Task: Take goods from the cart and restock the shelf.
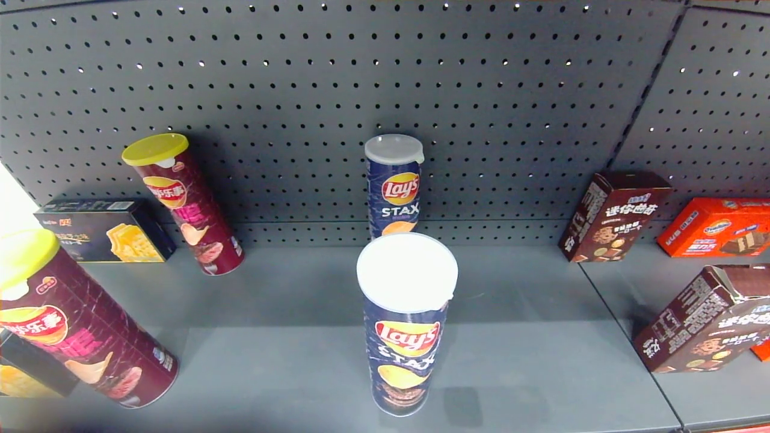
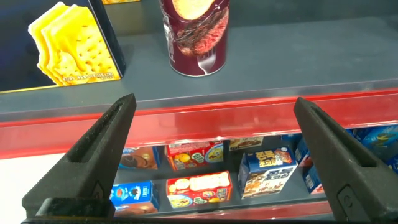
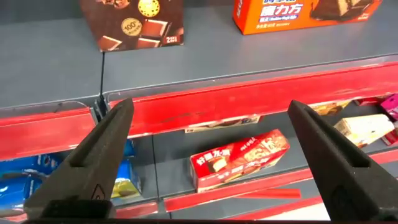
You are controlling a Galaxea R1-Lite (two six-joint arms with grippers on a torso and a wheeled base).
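Observation:
Two dark blue chip cans with white lids stand upright on the grey shelf [image 1: 529, 337]: the front can [image 1: 404, 325] near the shelf's front middle, the back can [image 1: 393, 186] against the pegboard. My left gripper [image 2: 211, 168] is open with nothing between its fingers, hanging in front of the shelf's red front edge [image 2: 249, 115], below a maroon can [image 2: 196, 34]. My right gripper [image 3: 217, 168] is open and empty too, in front of the red edge [image 3: 261, 93] near a brown box [image 3: 134, 22].
Two maroon cans with yellow lids [image 1: 186, 201] [image 1: 78, 328] and a dark cracker box [image 1: 102, 231] fill the shelf's left. Brown boxes [image 1: 610, 213] [image 1: 704, 322] and an orange box [image 1: 716, 228] sit at the right. Lower shelves hold several snack boxes [image 2: 199, 190] [image 3: 239, 158].

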